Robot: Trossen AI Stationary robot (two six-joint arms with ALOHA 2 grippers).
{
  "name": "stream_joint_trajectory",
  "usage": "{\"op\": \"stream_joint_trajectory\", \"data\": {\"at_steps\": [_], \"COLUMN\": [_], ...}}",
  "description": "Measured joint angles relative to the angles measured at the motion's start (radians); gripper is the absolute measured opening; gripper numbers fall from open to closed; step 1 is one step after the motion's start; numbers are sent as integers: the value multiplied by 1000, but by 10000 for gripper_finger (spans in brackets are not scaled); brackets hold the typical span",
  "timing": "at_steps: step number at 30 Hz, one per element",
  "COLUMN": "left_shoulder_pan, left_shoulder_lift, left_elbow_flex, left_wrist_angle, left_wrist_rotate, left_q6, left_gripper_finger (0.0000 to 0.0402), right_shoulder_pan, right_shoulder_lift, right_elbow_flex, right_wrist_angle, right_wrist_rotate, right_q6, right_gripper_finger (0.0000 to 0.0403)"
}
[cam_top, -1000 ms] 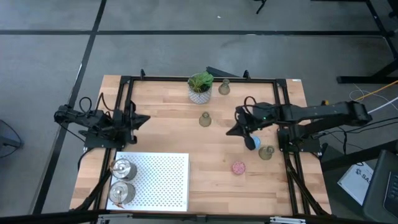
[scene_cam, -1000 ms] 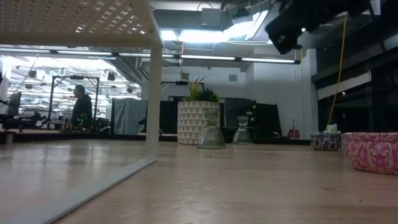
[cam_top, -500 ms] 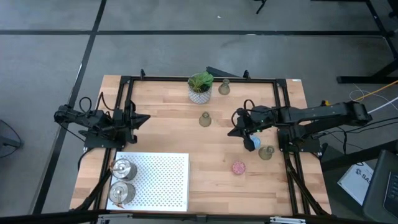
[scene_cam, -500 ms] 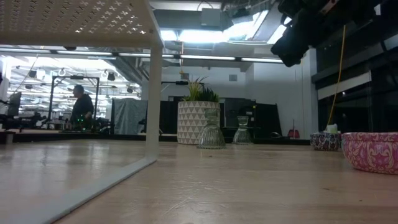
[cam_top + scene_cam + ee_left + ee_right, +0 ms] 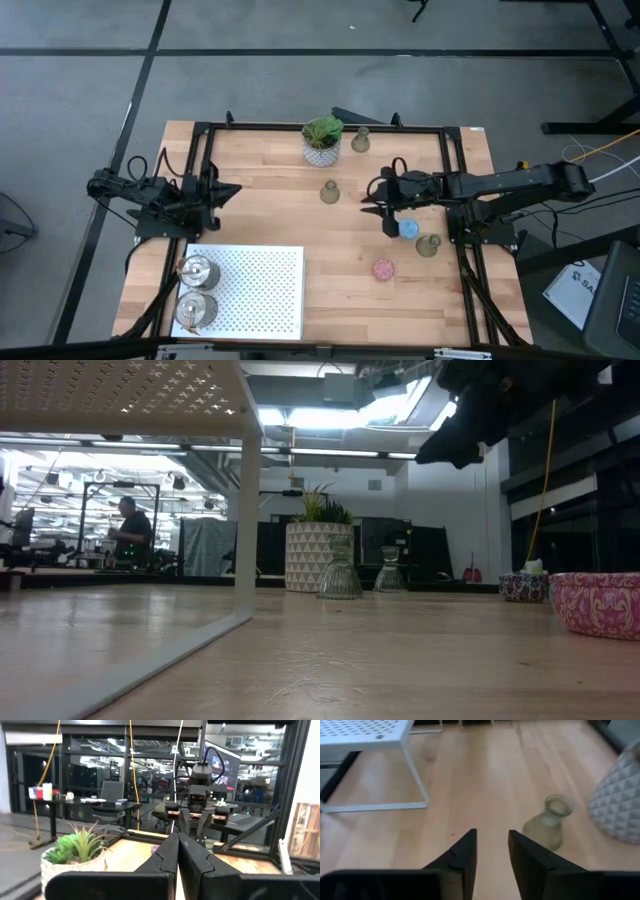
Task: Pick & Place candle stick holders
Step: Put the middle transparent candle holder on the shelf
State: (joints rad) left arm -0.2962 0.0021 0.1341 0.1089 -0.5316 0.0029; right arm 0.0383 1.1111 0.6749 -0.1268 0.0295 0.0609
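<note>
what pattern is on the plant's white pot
A raised diamond or triangle relief on the white pot, clearest in the low view.

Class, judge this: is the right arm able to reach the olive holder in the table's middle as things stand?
Probably yes: the right hand, fingers parted and empty, hangs near the olive holder, with bare table between them.

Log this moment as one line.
right gripper: open, empty, beside small blue round holder | left gripper: shut, parked at table's left edge
</note>
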Motion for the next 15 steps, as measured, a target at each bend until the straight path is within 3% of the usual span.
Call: {"op": "stream_joint_trajectory", "data": {"at_steps": [7, 15], "left_shoulder_pan": [0, 0], "left_shoulder_lift": [0, 0], "left_elbow_flex": [0, 1], "left_wrist_angle": [1, 5], "left_wrist_rotate": [0, -51], "left_q6": [-54, -62], "left_gripper_finger": [4, 4], "right_shoulder_pan": [-3, -54], "right_shoulder_lift": [41, 171], "right_elbow_flex": [0, 0], "right_wrist_angle": [55, 187], "right_wrist_rotate": [-2, -43], "right_q6": [-144, -132], "right_gripper_finger": [155, 180]}}
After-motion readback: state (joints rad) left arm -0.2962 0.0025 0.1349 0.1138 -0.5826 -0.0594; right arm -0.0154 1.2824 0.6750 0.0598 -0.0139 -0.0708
